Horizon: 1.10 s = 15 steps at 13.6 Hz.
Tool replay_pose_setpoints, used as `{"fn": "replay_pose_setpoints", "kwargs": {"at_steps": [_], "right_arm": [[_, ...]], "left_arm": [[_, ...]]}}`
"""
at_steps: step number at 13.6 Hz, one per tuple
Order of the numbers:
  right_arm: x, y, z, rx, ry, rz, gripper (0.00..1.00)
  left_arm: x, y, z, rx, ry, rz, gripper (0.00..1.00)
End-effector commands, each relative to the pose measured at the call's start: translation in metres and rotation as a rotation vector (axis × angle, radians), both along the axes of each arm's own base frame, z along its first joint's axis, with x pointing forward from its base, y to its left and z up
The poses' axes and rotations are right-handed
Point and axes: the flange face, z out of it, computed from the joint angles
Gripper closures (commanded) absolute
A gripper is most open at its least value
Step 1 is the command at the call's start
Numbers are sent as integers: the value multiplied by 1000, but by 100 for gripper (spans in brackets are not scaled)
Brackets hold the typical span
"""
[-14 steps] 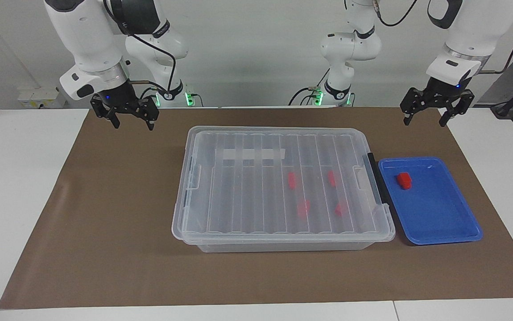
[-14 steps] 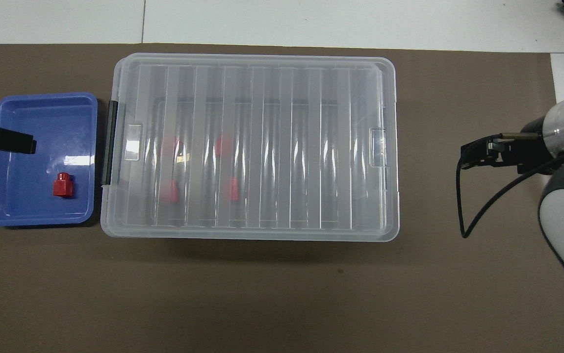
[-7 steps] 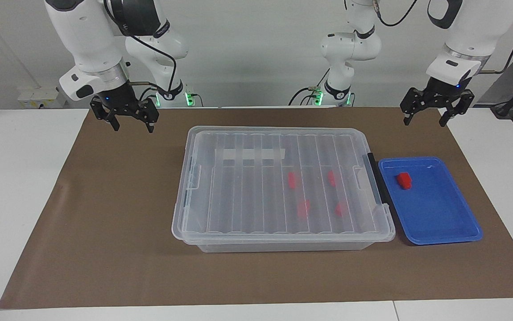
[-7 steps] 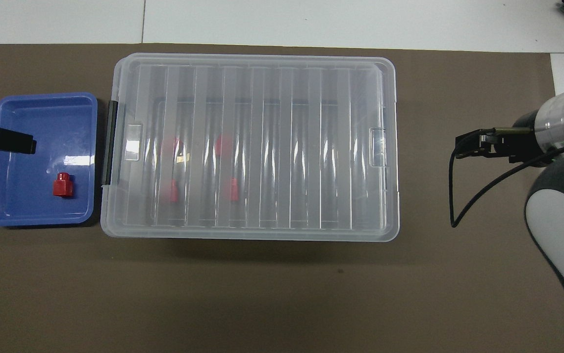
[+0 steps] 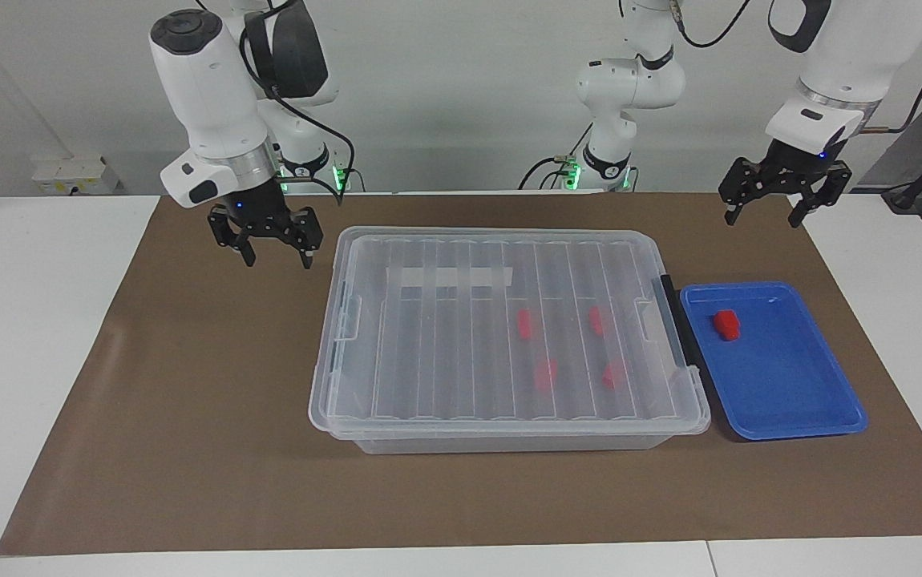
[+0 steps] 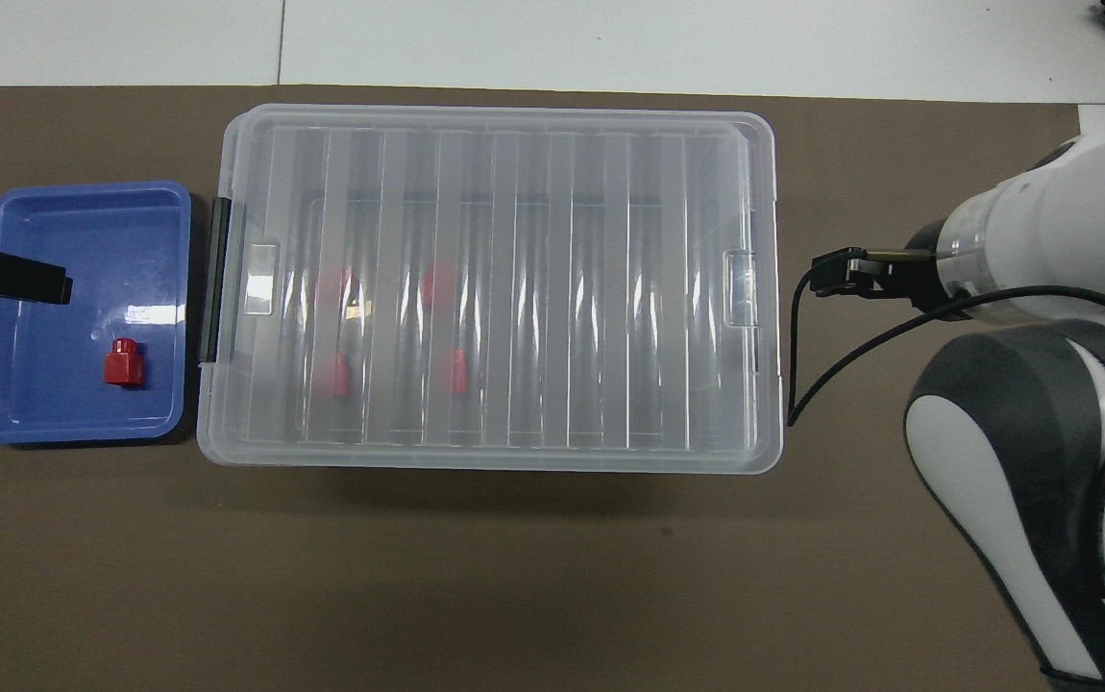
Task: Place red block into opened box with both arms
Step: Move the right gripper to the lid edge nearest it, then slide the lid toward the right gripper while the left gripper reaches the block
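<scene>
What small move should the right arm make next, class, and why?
Probably ease the right end effector down to the ribbed clear lid at its end of the large clear plastic box. The lid is shut, the small red plastic block lies in the shallow blue tray, and this open end effector hangs beside that end.

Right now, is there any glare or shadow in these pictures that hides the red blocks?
Overhead view: bright streaks on the box's ribbed lid wash the four blocks inside to pale smears; a small glint on the blue tray sits clear of the red block. Facing view: softer light, all blocks readable, faint shadow under the box.
</scene>
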Motion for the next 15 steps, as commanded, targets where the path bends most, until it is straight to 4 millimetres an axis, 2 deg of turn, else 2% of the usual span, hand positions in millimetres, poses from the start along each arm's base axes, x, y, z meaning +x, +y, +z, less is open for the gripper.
{"fn": "replay_pose_setpoints", "kwargs": {"at_steps": [1,4,5,6,8,9,10,12,15], "right_arm": [[8,17,-20,12,-7,-15,6],[14,27,-32,10,-11,-13,10],[14,32,-35,5,-9,-9,13],[16,32,-40,-6,-9,-6,18],[19,33,-48,-11,-10,-3,29],[21,34,-51,-9,-13,-3,34],[21,34,-55,-9,-13,-3,35],[19,43,-72,-10,-7,13,35],[20,43,-82,-29,-8,25,35]], "left_arm": [[-5,3,-1,-14,15,1,0],[-6,5,-1,-14,23,5,0],[-10,12,-6,-13,59,23,0],[-16,28,-4,-14,79,52,0],[-11,43,-9,-9,41,79,0],[-7,70,-15,-9,-13,124,0],[-6,82,-19,-9,-42,142,0],[3,85,-31,-7,-48,141,0],[32,86,-76,-1,-12,140,0]]}}
